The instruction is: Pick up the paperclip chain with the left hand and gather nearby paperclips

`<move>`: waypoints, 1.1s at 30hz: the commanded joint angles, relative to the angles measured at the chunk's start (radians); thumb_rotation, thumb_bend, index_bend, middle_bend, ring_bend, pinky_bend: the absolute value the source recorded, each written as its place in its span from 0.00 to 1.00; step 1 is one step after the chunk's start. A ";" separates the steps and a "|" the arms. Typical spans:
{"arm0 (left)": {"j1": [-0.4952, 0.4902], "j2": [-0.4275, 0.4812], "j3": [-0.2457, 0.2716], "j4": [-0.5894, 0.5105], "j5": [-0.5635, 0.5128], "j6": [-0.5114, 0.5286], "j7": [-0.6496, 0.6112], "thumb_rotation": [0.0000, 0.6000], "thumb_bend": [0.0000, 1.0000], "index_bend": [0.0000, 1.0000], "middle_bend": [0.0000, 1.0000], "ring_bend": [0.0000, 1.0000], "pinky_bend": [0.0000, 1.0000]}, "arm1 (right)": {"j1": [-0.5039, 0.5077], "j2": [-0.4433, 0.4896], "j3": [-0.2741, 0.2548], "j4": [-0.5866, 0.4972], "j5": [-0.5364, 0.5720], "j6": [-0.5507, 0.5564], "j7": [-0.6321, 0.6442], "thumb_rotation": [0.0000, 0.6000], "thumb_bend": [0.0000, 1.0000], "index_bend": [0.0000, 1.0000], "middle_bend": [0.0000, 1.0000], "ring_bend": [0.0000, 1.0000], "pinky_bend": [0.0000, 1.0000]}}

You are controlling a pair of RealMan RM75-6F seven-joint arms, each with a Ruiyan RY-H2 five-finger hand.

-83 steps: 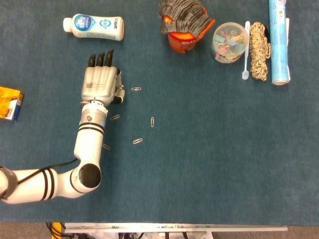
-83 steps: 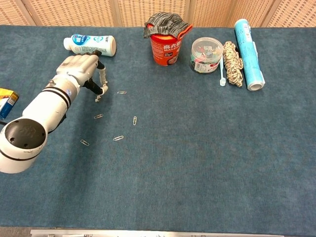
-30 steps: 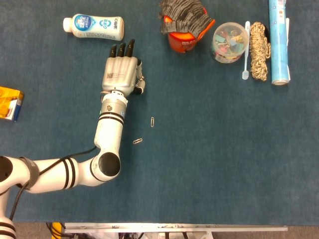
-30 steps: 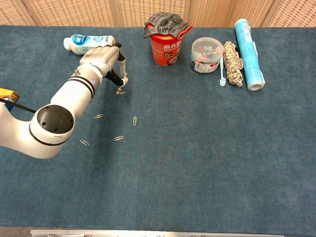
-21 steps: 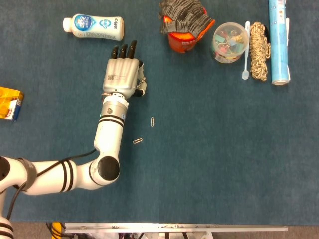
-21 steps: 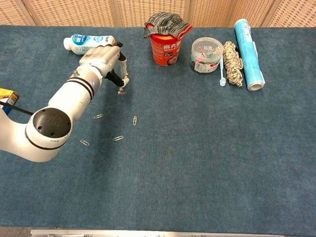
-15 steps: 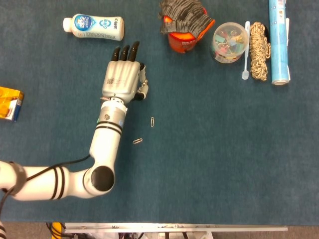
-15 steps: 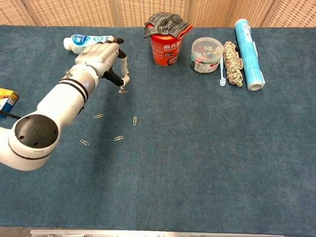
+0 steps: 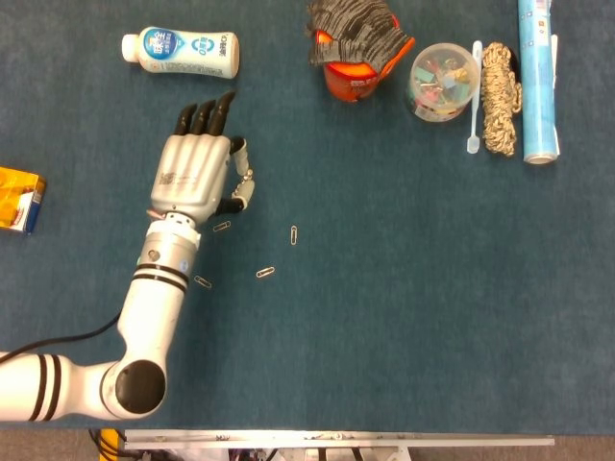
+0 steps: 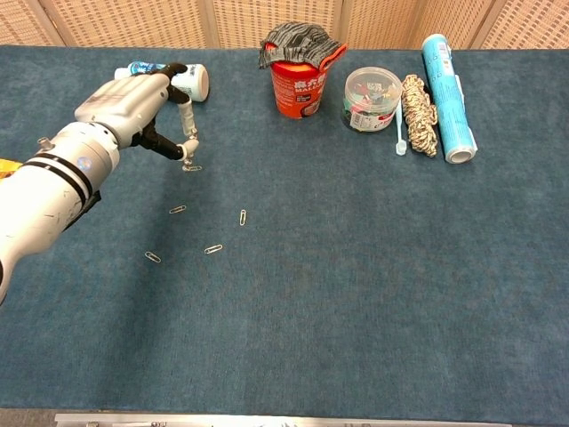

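Under the left hand (image 10: pixel 133 107), fingers (image 10: pixel 182 111) pinching a half-hidden paperclip chain (image 10: pixel 189 151).

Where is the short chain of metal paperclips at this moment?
The short chain of metal paperclips hangs from the left hand at the table's left side in the chest view, below the white plastic bottle.

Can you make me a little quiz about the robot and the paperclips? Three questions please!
1. True or false: the left hand holds the paperclip chain dangling from its fingers.
2. What lies on top of the red cup? A) a grey cloth B) a bottle C) a rope
3. Fill in: ___ loose paperclips lie on the table apart from the chain.

Key: 1 true; 2 A; 3 four.
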 commanded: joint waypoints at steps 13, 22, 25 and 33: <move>0.055 -0.009 0.043 0.032 0.019 -0.034 -0.080 1.00 0.38 0.55 0.00 0.00 0.00 | 0.000 0.001 0.001 0.002 0.007 -0.002 0.001 1.00 0.00 0.24 0.23 0.24 0.55; 0.075 -0.028 0.066 0.061 0.028 -0.049 -0.091 1.00 0.38 0.55 0.00 0.00 0.00 | 0.002 0.000 0.002 0.003 0.010 -0.005 0.001 1.00 0.00 0.24 0.23 0.24 0.55; 0.081 -0.036 0.074 0.074 0.027 -0.056 -0.093 1.00 0.38 0.55 0.00 0.00 0.00 | 0.002 0.000 0.002 0.004 0.011 -0.006 0.000 1.00 0.00 0.24 0.23 0.24 0.55; 0.087 -0.055 0.076 0.095 0.032 -0.069 -0.092 1.00 0.38 0.55 0.00 0.00 0.00 | 0.003 -0.001 0.002 0.004 0.014 -0.010 -0.001 1.00 0.00 0.24 0.23 0.24 0.55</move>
